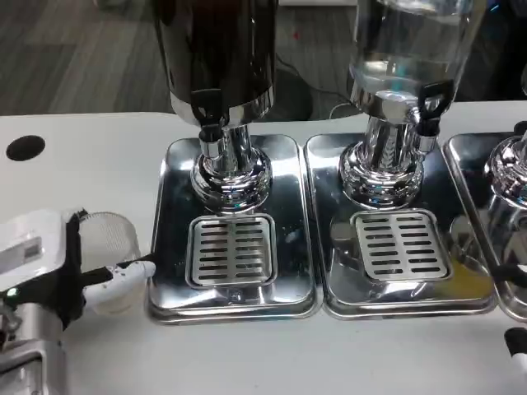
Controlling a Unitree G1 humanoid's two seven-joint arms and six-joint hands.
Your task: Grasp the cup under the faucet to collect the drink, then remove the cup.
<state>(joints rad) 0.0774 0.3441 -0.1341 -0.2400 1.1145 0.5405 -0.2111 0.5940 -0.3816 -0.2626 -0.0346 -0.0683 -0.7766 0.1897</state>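
A clear plastic cup point(109, 239) stands on the white table at the left, just outside the left dispenser's steel base point(174, 214). My left hand point(58, 271) wraps around the cup, with white fingertips point(136, 270) reaching across its front toward the tray edge. The dark dispenser's black faucet point(211, 123) hangs above the slotted drip grate point(231, 249), and nothing stands on that grate. At the bottom right corner a small part of my right hand point(517, 346) shows; how its fingers lie is not visible.
A second dispenser with a clear tank point(412, 49) and its own faucet point(428, 111) stands on a steel base point(329, 222) to the right. A third base point(465, 160) shows at the right edge. A black hole point(25, 147) marks the table at far left.
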